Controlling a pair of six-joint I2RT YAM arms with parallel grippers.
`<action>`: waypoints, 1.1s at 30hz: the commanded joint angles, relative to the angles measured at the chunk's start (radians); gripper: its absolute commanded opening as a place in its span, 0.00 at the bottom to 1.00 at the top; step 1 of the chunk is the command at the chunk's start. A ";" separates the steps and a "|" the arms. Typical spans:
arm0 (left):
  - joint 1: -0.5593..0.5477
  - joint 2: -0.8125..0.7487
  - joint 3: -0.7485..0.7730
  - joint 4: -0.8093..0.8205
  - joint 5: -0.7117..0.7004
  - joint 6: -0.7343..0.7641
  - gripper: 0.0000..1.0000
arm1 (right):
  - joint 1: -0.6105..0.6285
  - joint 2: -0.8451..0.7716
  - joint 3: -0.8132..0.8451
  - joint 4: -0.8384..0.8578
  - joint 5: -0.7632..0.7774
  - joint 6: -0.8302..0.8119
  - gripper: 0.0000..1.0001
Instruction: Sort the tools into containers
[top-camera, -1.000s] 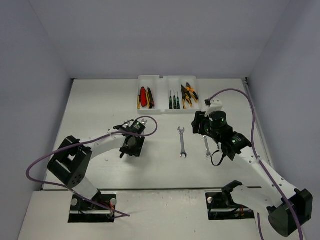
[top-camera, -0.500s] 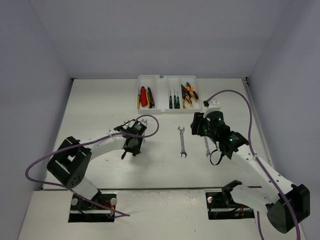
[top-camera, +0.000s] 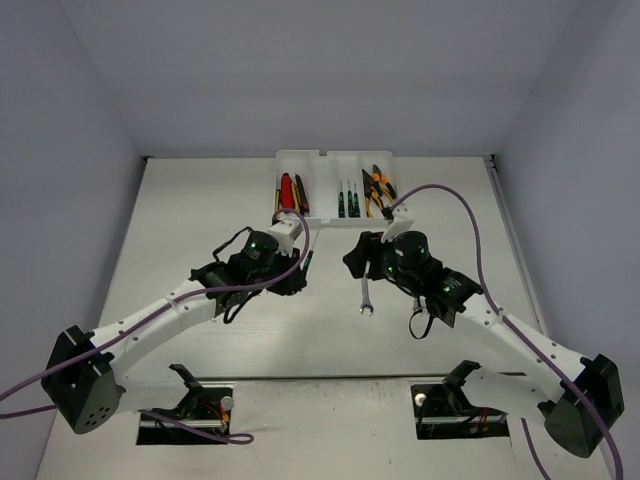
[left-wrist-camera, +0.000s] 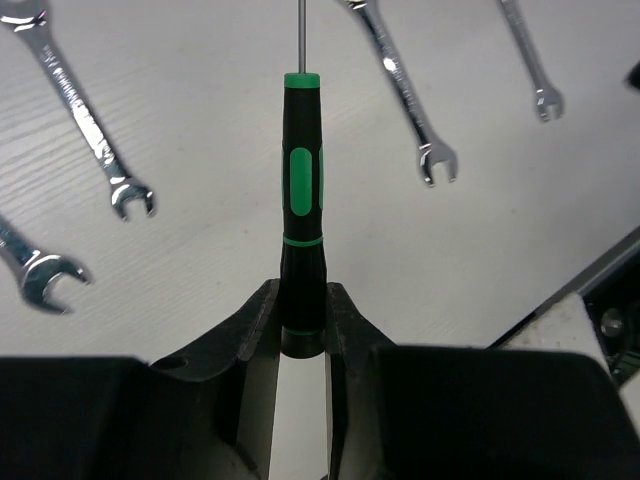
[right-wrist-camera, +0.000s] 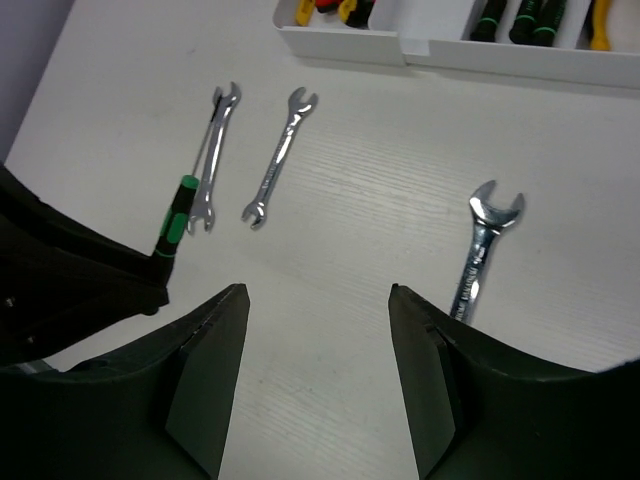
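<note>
**Step in hand (judged):** handing of the held screwdriver to the right gripper.

**State.** The left gripper was clamped on the butt end of the black-green handle only. The rest of the handle and the bare shaft stood free ahead of the jaws. The tool was held above the counter, a little left of centre, between the near and far edges. Loose wrenches were noted on the surface below and to either side. The tray was set at the middle of the far edge, and other screwdrivers were seen in one of its slots. The right gripper was spread wide and empty near the counter's centre, close beside the left one.

**Orientation.** The long axis was found to run roughly from the near edge to the far edge, about in line with the slots. The tip was pointed at the far edge, the butt at the near edge. Pitch could not be judged.

**Doing it well (judgement).**
- The shaft should be kept steady.
- With so short a hold on the butt, slow travel is advised.
- The jaws should be opened only once the right gripper holds the screwdriver.
- The neighbouring arm should be given room to take hold.
</note>
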 joint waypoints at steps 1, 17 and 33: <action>-0.012 -0.029 0.028 0.222 0.121 -0.059 0.00 | 0.031 0.019 0.032 0.184 -0.022 0.062 0.56; -0.069 -0.021 0.034 0.369 0.125 -0.086 0.00 | 0.104 0.140 0.046 0.337 -0.036 0.107 0.54; -0.066 0.002 0.067 0.282 -0.008 -0.059 0.59 | 0.115 0.216 0.078 0.342 0.050 0.078 0.00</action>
